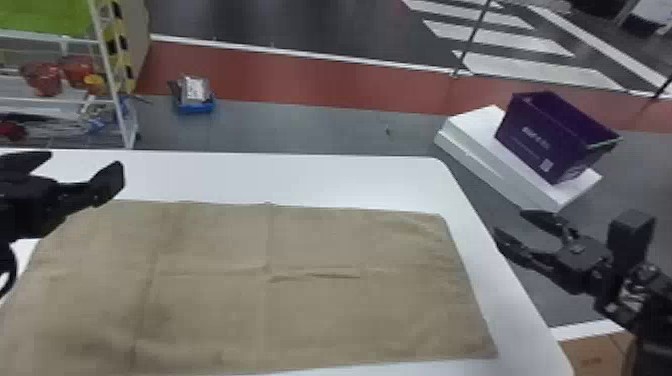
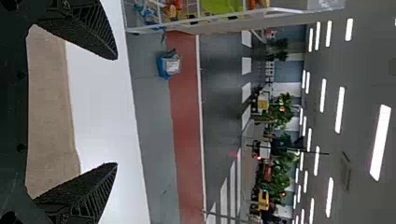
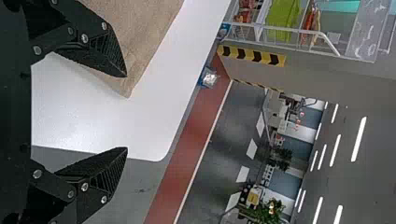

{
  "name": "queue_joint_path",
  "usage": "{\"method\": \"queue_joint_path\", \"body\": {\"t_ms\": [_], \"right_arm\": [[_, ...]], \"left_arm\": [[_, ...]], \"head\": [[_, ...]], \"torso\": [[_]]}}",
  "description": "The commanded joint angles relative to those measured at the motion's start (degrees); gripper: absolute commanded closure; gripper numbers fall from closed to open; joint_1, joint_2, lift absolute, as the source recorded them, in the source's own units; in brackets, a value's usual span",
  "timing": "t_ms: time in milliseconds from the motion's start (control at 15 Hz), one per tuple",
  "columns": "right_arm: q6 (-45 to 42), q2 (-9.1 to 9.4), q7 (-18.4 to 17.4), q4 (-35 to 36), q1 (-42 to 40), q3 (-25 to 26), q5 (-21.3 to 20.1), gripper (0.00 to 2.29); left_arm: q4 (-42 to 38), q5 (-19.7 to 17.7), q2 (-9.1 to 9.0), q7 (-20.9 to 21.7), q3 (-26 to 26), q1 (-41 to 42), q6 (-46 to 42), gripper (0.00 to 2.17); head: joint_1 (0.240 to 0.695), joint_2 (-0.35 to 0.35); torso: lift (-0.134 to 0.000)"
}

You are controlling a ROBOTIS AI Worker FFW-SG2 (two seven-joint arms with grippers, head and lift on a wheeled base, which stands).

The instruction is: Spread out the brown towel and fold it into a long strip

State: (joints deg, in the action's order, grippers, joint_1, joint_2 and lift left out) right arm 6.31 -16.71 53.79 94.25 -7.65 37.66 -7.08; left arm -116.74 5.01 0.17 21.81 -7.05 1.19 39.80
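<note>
Standing wide open with nothing between its fingers, the left gripper (image 1: 85, 159) is at the left edge of the head view, by the upper left part of the towel. The right gripper (image 1: 509, 221) is at the right of the frame, past the table's right edge, its fingers well parted too and holding nothing. Between them the brown towel (image 1: 310, 315) lies spread flat on the white table (image 1: 350, 180), filling the lower left and middle of the frame, with creases running up and across it and a small wrinkle near its centre. Farther out, a purple bin (image 1: 540, 135) sits tilted in the view on a white platform (image 1: 470, 125) at upper right. At upper left, a blue tray (image 1: 197, 107) with a packet (image 1: 194, 89) is on the floor (image 1: 310, 127), near a white rack (image 1: 111, 75) with red pots (image 1: 42, 77)
</note>
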Motion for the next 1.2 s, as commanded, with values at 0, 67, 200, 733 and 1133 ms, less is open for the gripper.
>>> {"method": "queue_joint_path", "body": {"t_ms": [0,67,200,733,1133], "right_arm": [[-0.02,-0.08,0.00,-0.03,0.00,0.04,-0.04,0.39],[-0.02,0.01,0.00,-0.03,0.00,-0.22,-0.04,0.39],[-0.02,0.01,-0.08,-0.03,0.00,-0.75,-0.13,0.39],[-0.72,0.19,-0.08,-0.03,0.00,-1.63,-0.04,0.39],[-1.95,0.10,-0.17,0.15,0.53,-3.21,0.04,0.39]], "left_arm": [[8.10,1.06,0.00,-1.33,1.16,-2.34,-9.61,0.08],[11.53,1.23,0.00,-2.21,1.43,-2.95,-14.00,0.09],[16.72,1.94,0.09,-2.38,1.51,-4.71,-17.34,0.09],[29.64,7.83,1.76,-1.24,0.81,-13.50,-8.02,0.27],[33.33,9.23,3.78,-1.15,0.11,-14.55,-5.04,0.36]], "head": [[0.695,-0.277],[0.695,-0.276],[0.695,-0.274],[0.695,-0.238],[0.695,-0.194]], "torso": [[-0.123],[-0.123],[-0.123],[-0.123],[-0.123]]}}
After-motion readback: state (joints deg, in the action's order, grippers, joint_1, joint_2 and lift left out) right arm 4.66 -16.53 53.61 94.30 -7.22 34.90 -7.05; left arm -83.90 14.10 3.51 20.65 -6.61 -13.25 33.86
